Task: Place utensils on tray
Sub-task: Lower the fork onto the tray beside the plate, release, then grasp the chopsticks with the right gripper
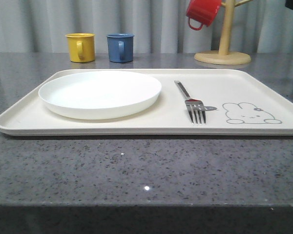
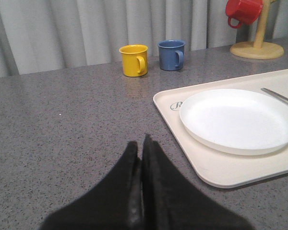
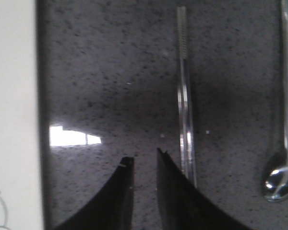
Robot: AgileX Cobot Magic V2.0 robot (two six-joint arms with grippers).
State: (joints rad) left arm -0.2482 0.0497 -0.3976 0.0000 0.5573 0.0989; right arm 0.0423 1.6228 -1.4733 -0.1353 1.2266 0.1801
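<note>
Left jaws pinched together, empty; right gripper (image 3: 145, 164) slightly parted, pointing down over counter (image 3: 110, 72), chopsticks (image 3: 185, 105) just beside, spoon (image 3: 284, 143) further off.

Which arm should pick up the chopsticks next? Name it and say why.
The right. Its hand hangs open over the counter right beside the chopsticks and spoon. The left hand is shut, across the tray.

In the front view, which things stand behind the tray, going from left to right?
yellow mug → blue mug → red mug hanging on the wooden mug stand, all beyond the tray.
</note>
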